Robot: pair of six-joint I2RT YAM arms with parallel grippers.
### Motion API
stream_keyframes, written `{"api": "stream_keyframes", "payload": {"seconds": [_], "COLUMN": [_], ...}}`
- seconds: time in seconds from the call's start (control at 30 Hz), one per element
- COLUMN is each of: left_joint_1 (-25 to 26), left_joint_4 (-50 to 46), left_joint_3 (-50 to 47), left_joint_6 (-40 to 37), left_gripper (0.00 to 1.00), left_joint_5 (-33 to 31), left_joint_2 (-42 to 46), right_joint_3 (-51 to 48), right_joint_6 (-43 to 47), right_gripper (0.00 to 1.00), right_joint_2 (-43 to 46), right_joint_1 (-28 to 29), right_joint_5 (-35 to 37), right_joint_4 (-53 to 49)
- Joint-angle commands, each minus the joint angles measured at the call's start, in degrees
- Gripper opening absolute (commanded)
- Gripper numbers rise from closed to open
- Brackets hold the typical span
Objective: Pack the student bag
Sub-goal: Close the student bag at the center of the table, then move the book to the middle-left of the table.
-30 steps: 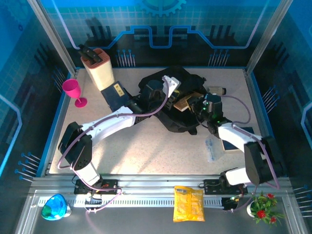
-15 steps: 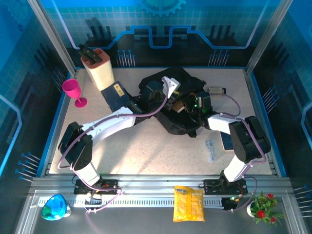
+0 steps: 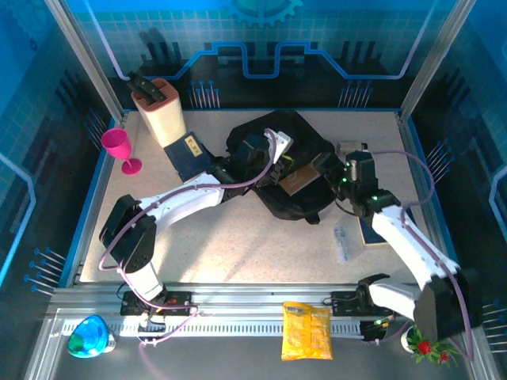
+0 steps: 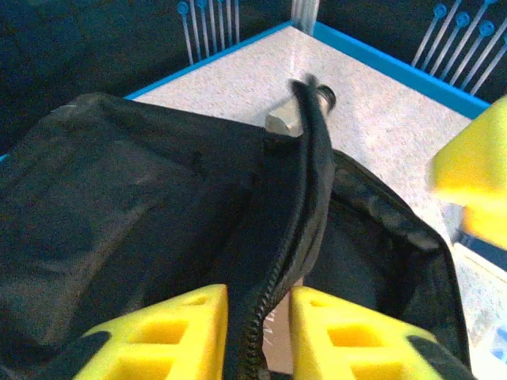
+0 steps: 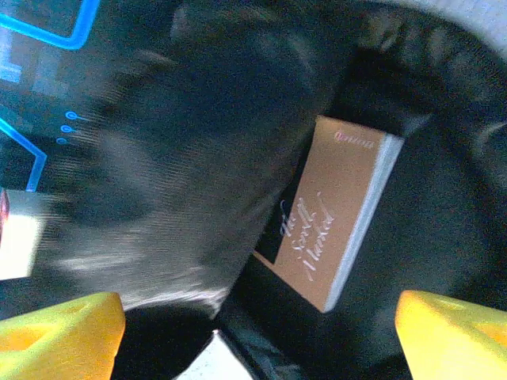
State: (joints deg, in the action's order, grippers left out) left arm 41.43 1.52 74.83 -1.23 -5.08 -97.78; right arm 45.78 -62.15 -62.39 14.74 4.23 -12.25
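right gripper (image 5: pixel 260 317) wide open, empty, at backpack (image 3: pixel 295 131) mouth | left gripper (image 4: pixel 257 305) fingers either side of backpack zipper rim, pinch unclear | brown book (image 5: pixel 333 210) inside backpack mouth | backpack on table (image 3: pixel 238 237), far middle

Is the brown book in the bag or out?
In: the brown book lies inside the open student bag, black fabric on all sides.

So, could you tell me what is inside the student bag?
A tan book with script lettering lies in the open student bag. Whatever is under it or deeper in is covered by the book and dark fabric.
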Motion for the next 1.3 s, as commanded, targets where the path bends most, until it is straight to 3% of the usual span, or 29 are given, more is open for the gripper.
{"api": "stream_keyframes", "payload": {"seconds": [0.0, 0.07, 0.23, 0.47, 0.7, 0.9, 1.1, 1.27], "left_joint_1": [0.0, -0.5, -3.9, -16.8, -26.6, -32.2, -33.5, -33.6], "left_joint_4": [-5.9, -10.4, -15.2, -15.8, -16.2, -16.9, -21.5, -27.8], "left_joint_3": [0.1, 0.4, -4.2, -13.5, -11.8, -6.0, 1.9, 7.8], "left_joint_6": [7.0, 11.3, 17.4, 26.9, 28.6, 31.9, 31.9, 31.6], "left_gripper": [0.54, 0.68, 0.82, 0.88, 0.89, 0.76, 0.54, 0.51], "left_joint_5": [0.7, 0.3, -4.9, -7.6, -7.9, -5.2, -10.6, -12.5], "left_joint_2": [2.6, 4.3, 8.4, 9.6, 2.7, -6.1, -14.2, -19.5], "right_joint_3": [-0.3, 1.3, 5.9, 9.1, 10.2, 10.0, 9.8, 9.6], "right_joint_6": [8.7, 12.1, 17.5, 18.9, 19.1, 18.6, 18.6, 18.6], "right_gripper": [0.91, 0.91, 0.92, 0.97, 0.97, 0.96, 0.94, 0.93], "right_joint_2": [4.7, 6.0, 3.7, -3.2, -6.0, -6.0, -5.1, -4.4], "right_joint_1": [-1.2, -1.6, -1.9, -0.6, 2.2, 2.7, 2.8, 2.8], "right_joint_5": [6.7, 7.1, 5.0, -1.9, -3.8, -4.4, -3.9, -3.5], "right_joint_4": [-10.9, -12.9, -14.1, -11.0, -9.2, -9.0, -9.8, -10.0]}}
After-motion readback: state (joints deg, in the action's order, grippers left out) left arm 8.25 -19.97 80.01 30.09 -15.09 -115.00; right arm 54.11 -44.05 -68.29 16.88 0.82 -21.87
